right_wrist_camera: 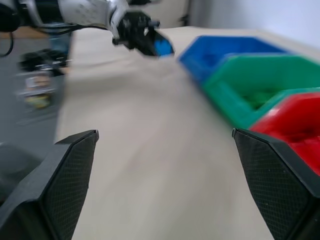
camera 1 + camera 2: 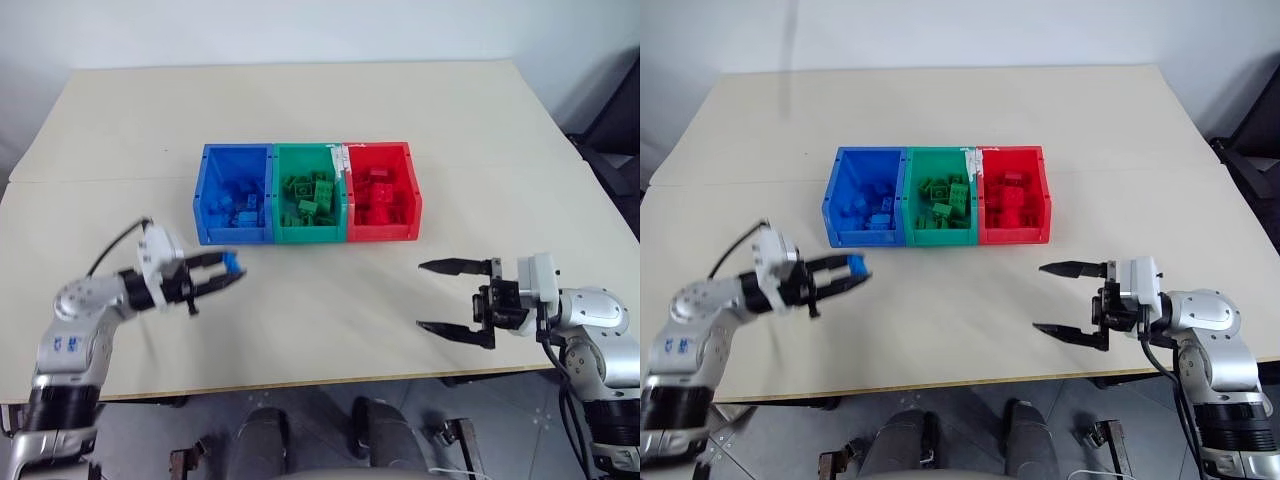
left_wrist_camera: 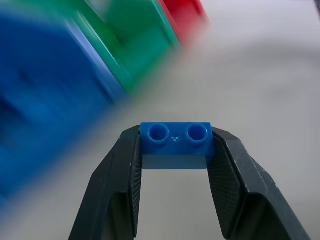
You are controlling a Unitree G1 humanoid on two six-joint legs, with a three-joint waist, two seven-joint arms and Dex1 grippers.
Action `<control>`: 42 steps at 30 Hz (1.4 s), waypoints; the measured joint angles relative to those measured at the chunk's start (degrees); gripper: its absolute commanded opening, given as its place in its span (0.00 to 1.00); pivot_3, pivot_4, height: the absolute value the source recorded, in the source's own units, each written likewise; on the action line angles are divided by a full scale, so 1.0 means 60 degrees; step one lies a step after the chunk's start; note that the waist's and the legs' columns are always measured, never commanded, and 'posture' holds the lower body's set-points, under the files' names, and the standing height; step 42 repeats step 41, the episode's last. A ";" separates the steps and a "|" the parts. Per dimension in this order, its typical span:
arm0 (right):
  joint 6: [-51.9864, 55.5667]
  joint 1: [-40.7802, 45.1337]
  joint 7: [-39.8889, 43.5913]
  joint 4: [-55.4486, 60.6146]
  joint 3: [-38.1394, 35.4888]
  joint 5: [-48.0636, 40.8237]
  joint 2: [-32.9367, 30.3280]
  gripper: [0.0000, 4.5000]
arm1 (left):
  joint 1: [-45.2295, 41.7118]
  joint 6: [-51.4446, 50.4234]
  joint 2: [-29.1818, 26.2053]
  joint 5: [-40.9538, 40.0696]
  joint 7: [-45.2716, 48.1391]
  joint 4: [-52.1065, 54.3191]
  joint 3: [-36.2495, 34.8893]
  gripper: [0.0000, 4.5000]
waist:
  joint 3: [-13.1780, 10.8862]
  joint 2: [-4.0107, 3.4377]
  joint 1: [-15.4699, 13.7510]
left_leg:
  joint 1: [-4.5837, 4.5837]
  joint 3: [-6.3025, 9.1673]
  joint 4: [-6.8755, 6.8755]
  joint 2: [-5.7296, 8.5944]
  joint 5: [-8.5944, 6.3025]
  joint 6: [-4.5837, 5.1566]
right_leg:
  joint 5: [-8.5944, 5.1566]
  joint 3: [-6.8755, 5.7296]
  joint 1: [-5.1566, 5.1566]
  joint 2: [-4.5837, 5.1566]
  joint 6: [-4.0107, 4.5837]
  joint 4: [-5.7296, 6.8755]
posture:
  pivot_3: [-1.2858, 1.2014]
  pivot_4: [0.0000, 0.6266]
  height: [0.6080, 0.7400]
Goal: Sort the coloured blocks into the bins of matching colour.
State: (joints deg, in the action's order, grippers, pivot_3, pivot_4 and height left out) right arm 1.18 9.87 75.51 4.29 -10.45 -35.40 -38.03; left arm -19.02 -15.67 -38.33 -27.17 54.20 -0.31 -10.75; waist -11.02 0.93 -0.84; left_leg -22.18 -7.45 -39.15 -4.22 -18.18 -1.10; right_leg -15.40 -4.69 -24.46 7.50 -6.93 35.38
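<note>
Left fingers (image 3: pixel 125 170) pinching blue block (image 3: pixel 176 139), two studs up close

No legible text, no brand, no number, small blue mark on the left arm's (image 2: pixel 68 345) casing, too small to read
</note>
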 measured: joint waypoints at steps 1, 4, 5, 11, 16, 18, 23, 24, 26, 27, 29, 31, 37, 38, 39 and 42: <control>0.0008 -0.0007 -0.0415 -0.0004 -0.0260 -0.0042 0.0211 1.00 | -0.0508 -0.0312 0.0250 0.0021 -0.0420 -0.0136 0.0015 0.33 | 0.0000 0.0000 -0.0007 | -0.0002 0.0000 0.0001 0.0000 0.0002 -0.0003 | 0.0000 0.0000 -0.0001 -0.0003 0.0000 0.0021 | 0.52 0.24 1.00; -0.0069 -0.0054 -0.1117 0.0037 -0.0590 -0.0057 0.0571 1.00 | -0.1680 -0.0755 0.0839 0.0237 -0.1469 -0.0603 0.0172 0.33 | 0.0000 0.0001 -0.0045 | -0.0008 -0.0001 -0.0001 0.0004 0.0004 -0.0004 | 0.0002 0.0004 -0.0002 -0.0007 -0.0003 0.0017 | 0.52 0.24 1.00; -0.0147 -0.0157 -0.1296 0.0056 -0.0680 -0.0055 0.0603 1.00 | -0.2065 -0.0809 0.0982 0.0449 -0.1804 -0.0875 0.0276 0.33 | 0.0000 0.0001 -0.0063 | -0.0006 -0.0002 -0.0001 0.0006 0.0004 -0.0003 | 0.0002 0.0006 0.0000 -0.0007 -0.0004 0.0017 | 0.52 0.24 1.00; -0.0251 -0.0551 -0.2005 0.0415 -0.1011 -0.0045 0.0838 1.00 | -0.3459 -0.0687 0.1323 0.1927 -0.3322 -0.2574 0.0813 0.55 | 0.0000 0.0002 -0.0025 | -0.0007 -0.0014 0.0002 0.0007 0.0005 -0.0002 | 0.0003 0.0014 -0.0003 -0.0012 -0.0006 0.0004 | 0.52 0.24 1.00; -0.0389 -0.0558 -0.2191 0.0562 -0.1010 -0.0044 0.0868 1.00 | -0.3434 -0.0693 0.1307 0.1927 -0.2858 -0.2683 0.0898 0.87 | 0.0000 0.0002 -0.0031 | -0.0014 -0.0013 0.0003 0.0006 0.0005 -0.0002 | 0.0003 0.0014 -0.0007 -0.0013 -0.0006 -0.0003 | 0.52 0.24 1.00; -0.0406 -0.0555 -0.2211 0.0615 -0.1000 -0.0042 0.0868 1.00 | -0.3261 -0.0570 0.1134 0.1879 -0.2528 -0.2602 0.0859 0.99 | 0.0000 0.0002 -0.0025 | -0.0013 -0.0014 0.0003 0.0006 0.0004 -0.0001 | 0.0003 0.0016 -0.0007 -0.0014 -0.0006 -0.0003 | 0.52 0.24 1.00; -0.0401 -0.0372 -0.1942 0.0568 -0.0868 0.0003 0.0861 1.00 | -0.2260 0.0004 0.0397 0.1475 -0.1621 -0.1938 0.0152 0.99 | 0.0000 0.0002 0.0100 | -0.0013 -0.0015 0.0004 0.0002 0.0004 -0.0002 | 0.0003 0.0016 -0.0009 -0.0013 -0.0006 -0.0003 | 0.52 0.24 1.00; -0.0401 -0.0247 -0.1762 0.0480 -0.0768 0.0014 0.0821 1.00 | -0.1863 0.0131 0.0142 0.1234 -0.1261 -0.1608 -0.0115 0.99 | 0.0000 0.0002 0.0160 | -0.0011 -0.0016 0.0005 0.0002 0.0004 -0.0001 | 0.0003 0.0018 -0.0008 -0.0012 -0.0006 -0.0003 | 0.52 0.24 1.00; -0.0401 -0.0133 -0.1470 0.0258 -0.0596 0.0051 0.0750 1.00 | -0.1212 0.0268 -0.0158 0.0862 -0.0727 -0.1193 -0.0546 0.99 | 0.0000 0.0002 0.0171 | -0.0008 -0.0018 0.0006 -0.0001 0.0002 0.0002 | 0.0002 0.0019 -0.0008 -0.0013 -0.0004 -0.0002 | 0.52 0.24 1.00; -0.0405 0.0001 -0.1229 0.0099 -0.0445 0.0110 0.0740 1.00 | -0.0501 0.0430 -0.0379 0.0616 -0.0317 -0.0828 -0.0857 0.99 | 0.0001 0.0001 0.0238 | -0.0001 -0.0030 0.0010 -0.0004 0.0000 0.0004 | 0.0001 0.0026 -0.0010 -0.0012 -0.0004 -0.0002 | 0.52 0.24 1.00; -0.0416 0.0112 -0.0899 -0.0238 -0.0285 0.0199 0.0688 1.00 | 0.0552 0.0676 -0.0566 0.0423 0.0153 -0.0577 -0.1267 0.99 | 0.0001 0.0000 0.0253 | 0.0000 -0.0034 0.0013 -0.0006 -0.0002 0.0006 | -0.0001 0.0026 -0.0014 -0.0012 0.0000 -0.0001 | 0.52 0.24 1.00; -0.0467 0.0253 -0.0585 -0.0602 -0.0146 0.0318 0.0674 1.00 | 0.1547 0.0778 -0.0697 0.0437 0.0193 -0.0434 -0.1597 0.99 | 0.0000 0.0001 0.0260 | 0.0000 -0.0034 0.0013 -0.0009 -0.0003 0.0008 | -0.0001 0.0026 -0.0014 -0.0011 0.0000 -0.0003 | 0.52 0.24 1.00; -0.0836 0.0760 -0.0070 -0.1535 0.0198 0.0616 0.0696 1.00 | 0.3307 0.0965 -0.0618 0.0552 -0.0596 0.0600 -0.2435 0.99 | 0.0002 0.0002 0.0149 | 0.0001 -0.0032 0.0010 -0.0007 -0.0008 0.0012 | 0.0000 0.0023 -0.0010 0.0000 0.0000 -0.0044 | 0.52 0.24 1.00; -0.0878 0.0822 -0.0057 -0.1668 0.0199 0.0664 0.0704 1.00 | 0.3550 0.1012 -0.0458 0.0554 -0.0788 0.0825 -0.2578 0.99 | 0.0001 0.0002 0.0166 | 0.0001 -0.0034 0.0010 -0.0007 -0.0009 0.0012 | 0.0000 0.0023 -0.0011 0.0003 0.0000 -0.0043 | 0.52 0.24 1.00; -0.0941 0.0860 -0.0059 -0.1825 0.0192 0.0677 0.0706 1.00 | 0.3754 0.1035 -0.0359 0.0572 -0.0968 0.0958 -0.2616 0.99 | 0.0001 0.0002 0.0172 | 0.0003 -0.0034 0.0011 -0.0009 -0.0011 0.0009 | 0.0000 0.0019 -0.0011 0.0000 0.0000 -0.0040 | 0.52 0.24 1.00; -0.1023 0.0918 -0.0072 -0.2009 0.0188 0.0763 0.0707 1.00 | 0.4006 0.1039 -0.0170 0.0634 -0.1258 0.1145 -0.2626 0.99 | 0.0002 0.0002 0.0174 | 0.0003 -0.0035 0.0011 -0.0011 -0.0011 0.0008 | 0.0000 0.0017 -0.0014 -0.0001 0.0001 -0.0040 | 0.52 0.24 1.00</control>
